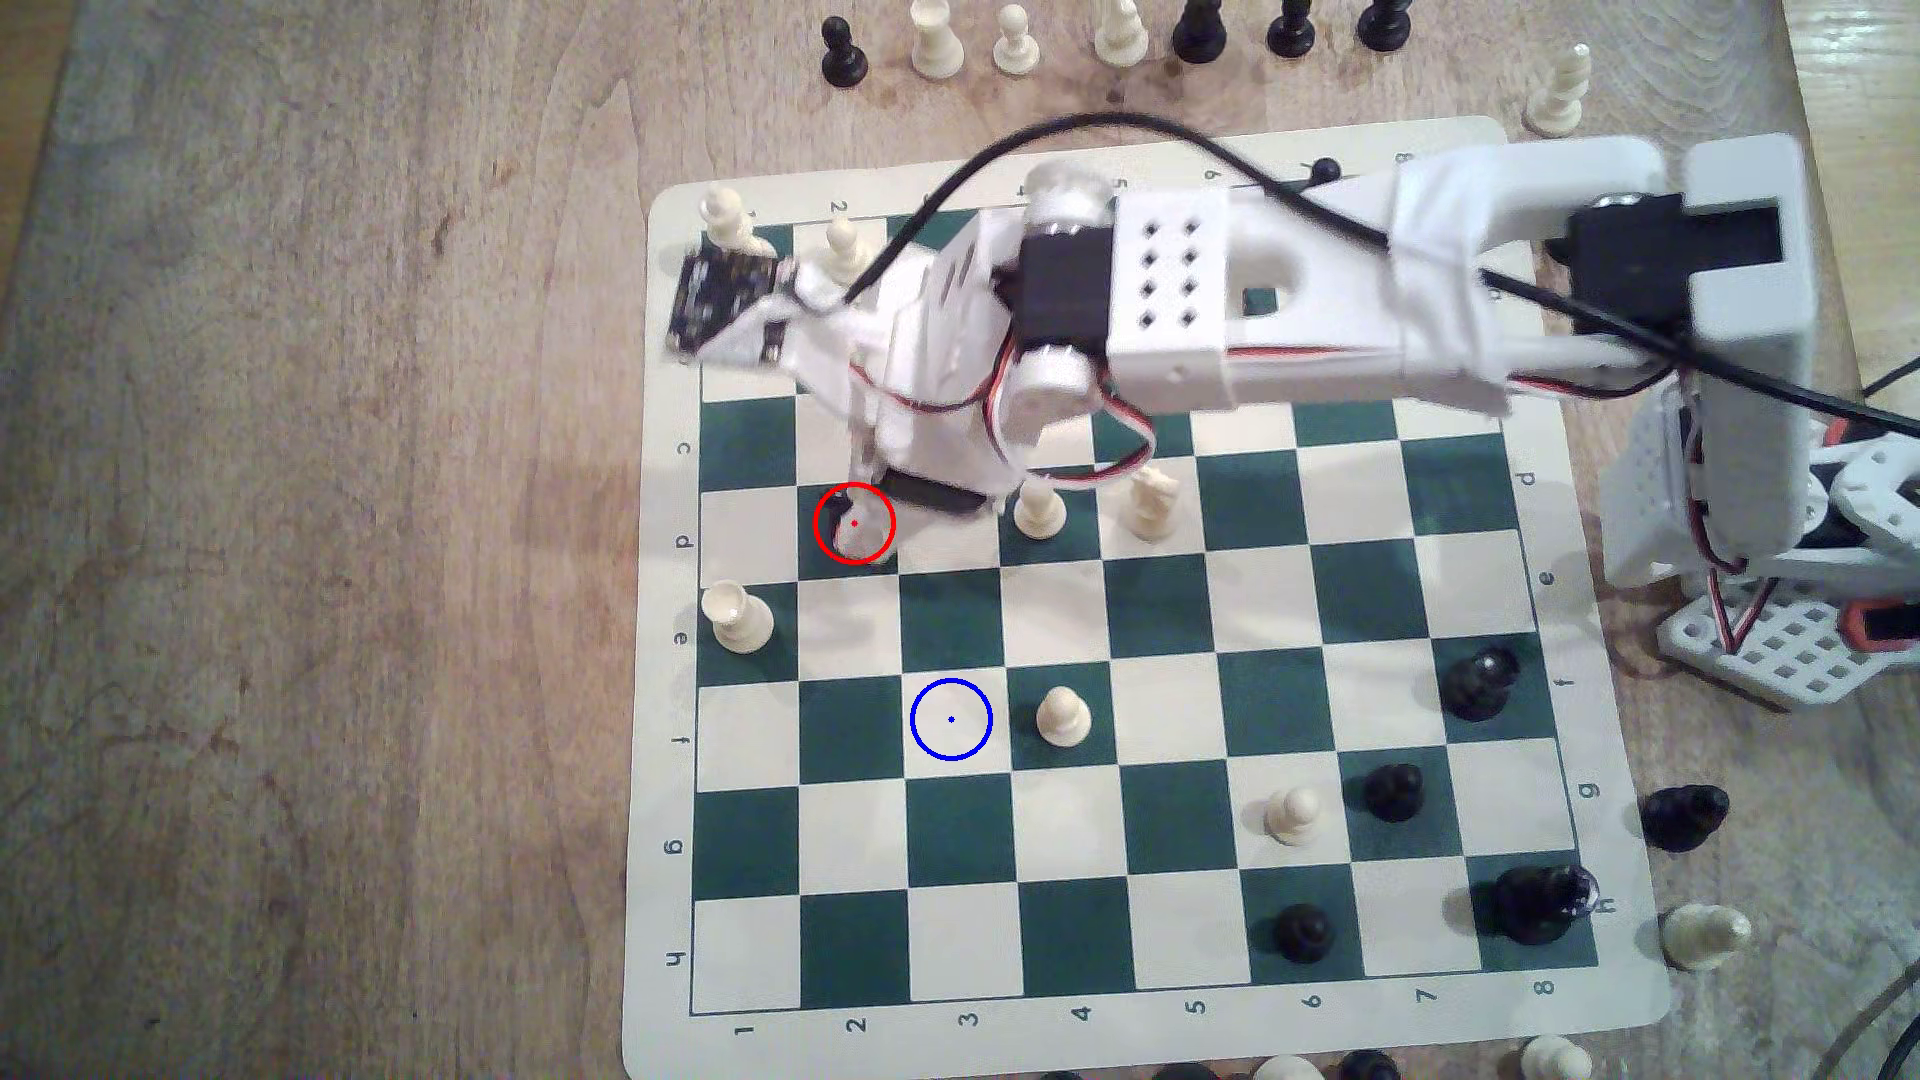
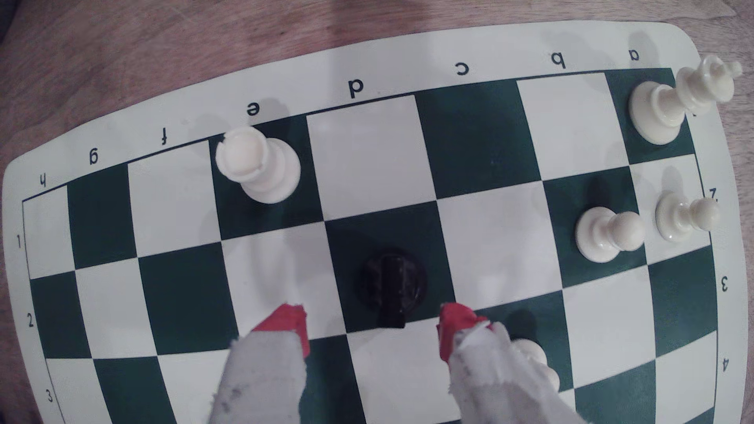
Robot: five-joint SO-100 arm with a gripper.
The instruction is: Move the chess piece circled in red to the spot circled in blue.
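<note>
The chess piece is a small glossy black piece with a lumpy top, standing on a dark green square in file d. My gripper is open, and its red-tipped fingers stand on either side of the piece, just short of it, without touching. In the exterior view the gripper hangs over the red ring, where only a dark sliver of the chess piece shows. The spot, a cream square with a blue ring and dot, lies two rows nearer the camera and one column toward the exterior view's right.
A cream pawn stands right beside the spot. A cream rook sits on the board's left edge, with a cream pawn and a cream knight by the arm. Black pieces cluster at the right, and spare pieces line the table.
</note>
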